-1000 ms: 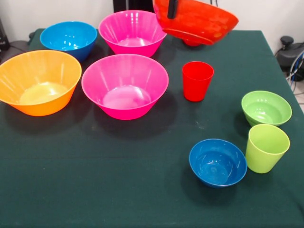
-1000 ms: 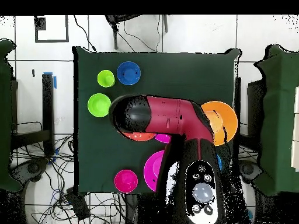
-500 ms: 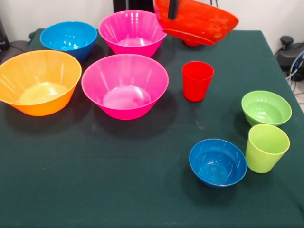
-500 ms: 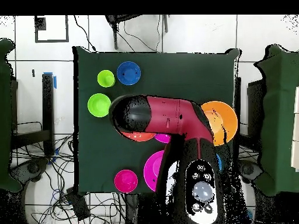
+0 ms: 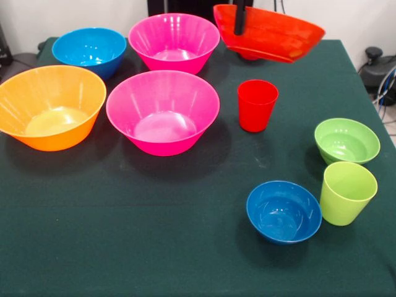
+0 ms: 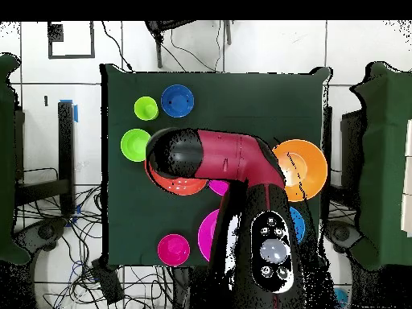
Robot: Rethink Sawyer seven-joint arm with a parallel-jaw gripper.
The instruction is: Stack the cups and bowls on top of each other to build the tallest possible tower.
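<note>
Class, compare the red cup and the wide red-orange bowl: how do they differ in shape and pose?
The red cup is narrow and tall; the red-orange bowl is wide and shallow. The cup stands upright on the table; the bowl hangs tilted above it, held at its rim by the gripper. Both are glossy plastic.

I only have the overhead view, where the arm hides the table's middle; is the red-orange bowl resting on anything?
Observer: No. The red-orange bowl hangs tilted in the air, held at its rim by the gripper.
Operator: Thank you. Where is the red cup?
Observer: The red cup stands upright on the table, lower in the front view than the bowl and apart from it.
Operator: Is anything in it?
Observer: No, it looks empty.
</note>
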